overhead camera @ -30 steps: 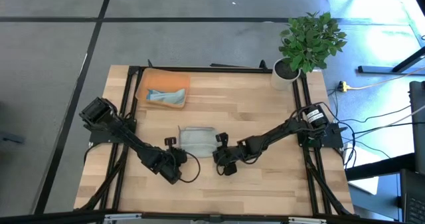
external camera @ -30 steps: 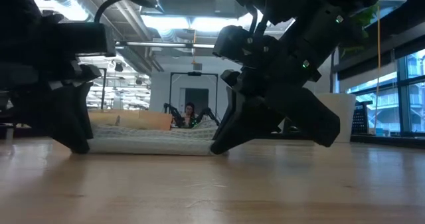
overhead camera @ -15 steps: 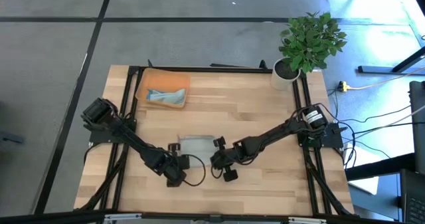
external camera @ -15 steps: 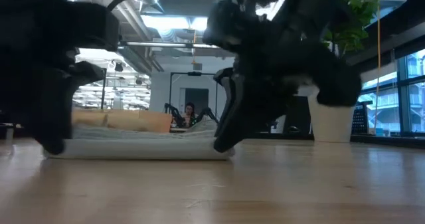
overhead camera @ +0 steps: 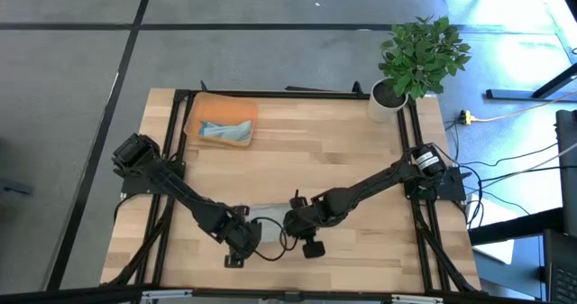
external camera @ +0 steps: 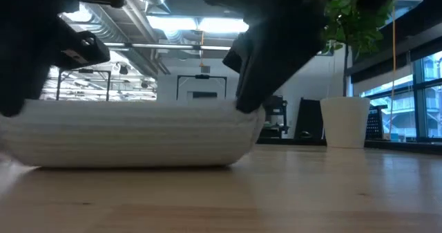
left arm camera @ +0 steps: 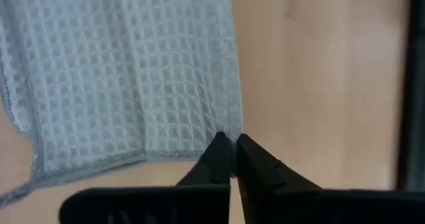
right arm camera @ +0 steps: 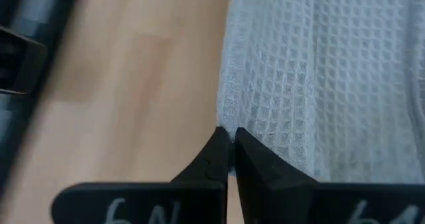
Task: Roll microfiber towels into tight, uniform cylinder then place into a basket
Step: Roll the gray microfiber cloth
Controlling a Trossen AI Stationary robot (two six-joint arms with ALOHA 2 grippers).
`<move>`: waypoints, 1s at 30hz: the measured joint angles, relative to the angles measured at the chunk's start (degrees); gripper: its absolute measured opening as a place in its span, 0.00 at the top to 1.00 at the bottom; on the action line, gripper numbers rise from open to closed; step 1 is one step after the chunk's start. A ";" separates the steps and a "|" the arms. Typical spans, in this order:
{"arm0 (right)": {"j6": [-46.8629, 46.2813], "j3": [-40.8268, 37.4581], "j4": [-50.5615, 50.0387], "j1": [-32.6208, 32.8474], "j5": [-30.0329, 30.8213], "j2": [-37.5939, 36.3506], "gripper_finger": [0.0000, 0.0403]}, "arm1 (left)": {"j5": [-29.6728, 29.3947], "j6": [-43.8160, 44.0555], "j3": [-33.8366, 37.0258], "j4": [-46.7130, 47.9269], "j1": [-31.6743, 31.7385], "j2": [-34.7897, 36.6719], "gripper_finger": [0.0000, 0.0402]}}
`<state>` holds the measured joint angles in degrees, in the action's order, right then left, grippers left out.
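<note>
Both grippers pinch the grey-green towel's near corners

Left gripper point(left arm camera: 232, 159) and right gripper point(right arm camera: 230, 151) are clenched on the towel point(left arm camera: 126, 71), its near side held up off the surface point(overhead camera: 343, 146); teal towel point(overhead camera: 225, 131) in far-left basket point(overhead camera: 222, 110).

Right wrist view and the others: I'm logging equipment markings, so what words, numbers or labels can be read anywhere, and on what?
"6N": white characters on the dark body of the right gripper, low in the right wrist view, cut off by the picture's edge.
A second white mark beside it, on the same gripper: cut off, not readable.
Left gripper, towel, basket, plant pot: no text visible.
</note>
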<state>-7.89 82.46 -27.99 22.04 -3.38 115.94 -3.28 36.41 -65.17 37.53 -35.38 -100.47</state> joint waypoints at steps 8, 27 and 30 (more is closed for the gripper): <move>-2.86 0.02 2.54 -0.90 -8.53 -0.11 0.97 | 8.41 0.52 -0.13 -0.94 2.15 0.15 1.00; -8.70 -0.18 2.33 -6.36 -23.80 -0.17 0.97 | 19.93 -2.15 -0.17 -2.62 5.84 0.20 1.00; -8.56 -0.18 3.74 -5.70 -25.25 -0.20 0.97 | 21.32 -2.15 -0.22 -5.81 4.28 0.21 1.00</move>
<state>-16.45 82.28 -24.25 16.34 -28.64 115.74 18.04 34.26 -65.39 31.72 -31.10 -100.25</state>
